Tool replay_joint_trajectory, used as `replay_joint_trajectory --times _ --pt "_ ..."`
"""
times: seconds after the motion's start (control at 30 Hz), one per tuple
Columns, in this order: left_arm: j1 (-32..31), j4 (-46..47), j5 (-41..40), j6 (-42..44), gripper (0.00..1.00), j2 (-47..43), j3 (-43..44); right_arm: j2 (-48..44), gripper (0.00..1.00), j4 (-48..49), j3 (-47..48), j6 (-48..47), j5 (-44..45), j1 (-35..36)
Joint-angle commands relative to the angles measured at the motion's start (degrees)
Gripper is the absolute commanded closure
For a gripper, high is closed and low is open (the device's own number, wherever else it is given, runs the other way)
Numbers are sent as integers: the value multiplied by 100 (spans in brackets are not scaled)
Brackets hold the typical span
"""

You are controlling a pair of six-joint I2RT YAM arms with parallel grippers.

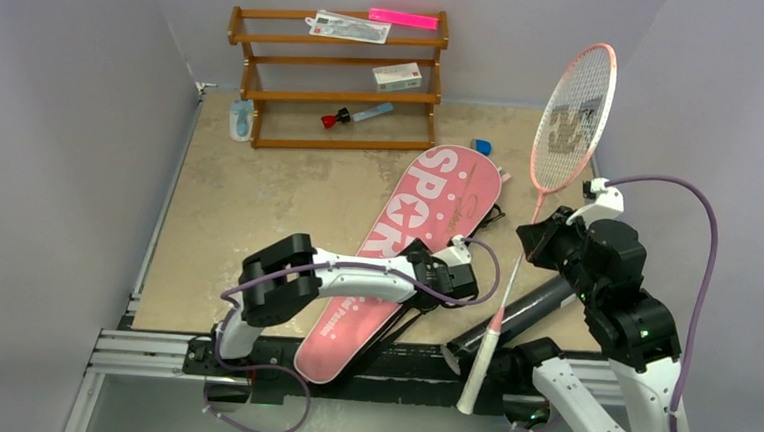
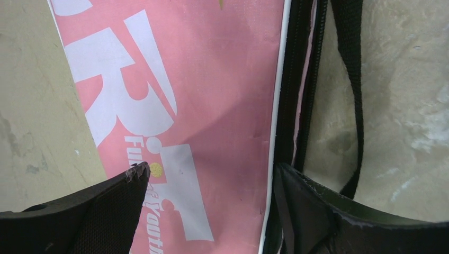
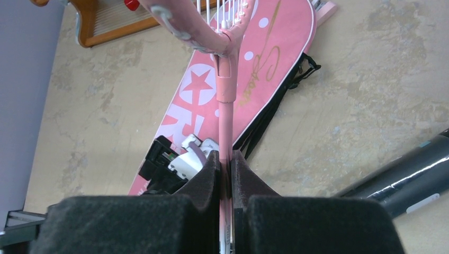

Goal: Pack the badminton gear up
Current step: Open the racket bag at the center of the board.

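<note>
Left fingers stand spread wide and hold nothing. They hang over the pink SPORT racket bag, one above the white lettering on its face, the other above its black zipper edge, where a black strap loops out onto the desk. Whether the tips touch the fabric I cannot tell. The bag lies flat and slantwise across the middle of the desk, its narrow end poking past the near edge and its wide end pointing toward the wooden rack at the back.

Further right, my right fingers are pinched tight on the thin pink shaft of a racket, a little below its head. The racket is lifted and tilted: head up near the right wall, white handle down by the near edge. Under it the long black tube lies on the desk, right of the bag.
</note>
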Motion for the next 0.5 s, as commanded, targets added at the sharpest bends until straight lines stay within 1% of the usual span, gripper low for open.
replay_joint_trajectory --times 0.0,0.07,0.1,0.17,0.23,0.27,0.37,0.47 --pt "-64 -890 -777 -293 17 537 529 53 100 313 6 43 -114 -4" --pt "-73 -1417 -1209 -520 20 679 817 47 100 301 2 45 -97 -8" --pt "-81 -1574 -1351 -604 24 696 897 47 100 304 2 48 -90 -9" --pt "-95 -1729 -1620 -663 36 647 980 57 100 296 -7 44 -85 -8" --pt "-110 -1800 -1885 -685 51 553 1017 78 100 290 -20 51 -91 -8" --pt "-121 -1890 -2042 -728 56 520 1049 75 100 298 -31 50 -99 -7" --pt "-143 -2277 -2464 -960 63 435 1168 64 100 315 -61 64 -113 -8" --pt "-131 -2409 -2722 -1037 67 265 1096 63 100 328 -81 65 -123 -7"
